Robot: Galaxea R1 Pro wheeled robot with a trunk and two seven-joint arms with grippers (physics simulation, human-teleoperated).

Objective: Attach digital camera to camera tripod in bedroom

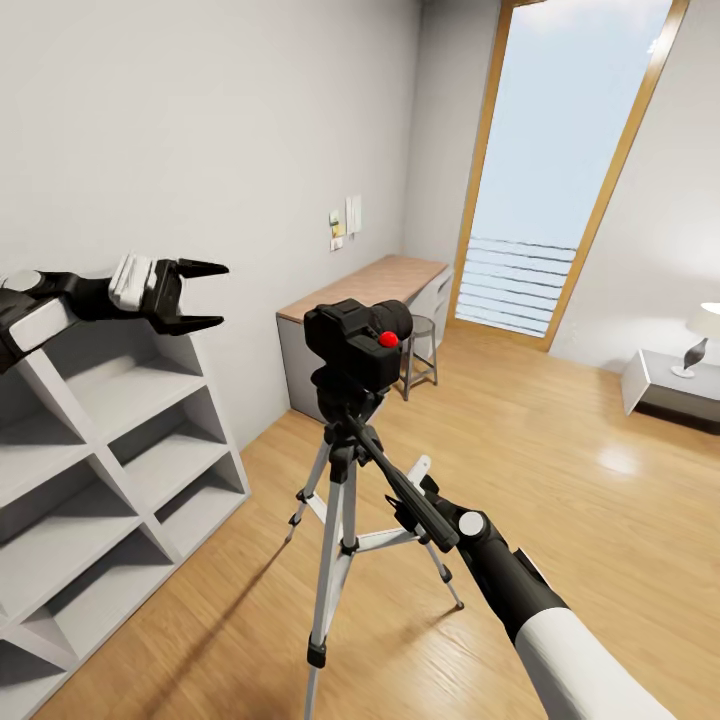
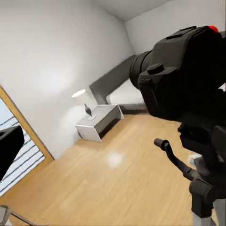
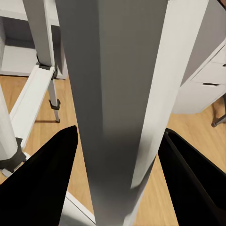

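The black digital camera (image 1: 355,343), red button on top, sits on the head of the camera tripod (image 1: 340,510), which stands on the wood floor in the bedroom. In the left wrist view the digital camera (image 2: 183,70) looms close, above the tripod head and its pan handle (image 2: 173,156). My left gripper (image 1: 207,296) is open and empty, level with the camera and well to its left, above the shelf. My right gripper (image 1: 408,492) reaches in below the pan handle. In the right wrist view the right gripper (image 3: 120,134) stands open, its black fingers (image 3: 42,179) on either side of a grey tripod tube (image 3: 117,94).
A white cube shelf (image 1: 130,440) lines the left wall. Behind the tripod are a wood-topped desk (image 1: 360,285) and a round stool (image 1: 422,350). A tall wood-framed window (image 1: 560,170) is at the far end. A low nightstand (image 1: 665,385) with a lamp (image 1: 700,335) stands at the right.
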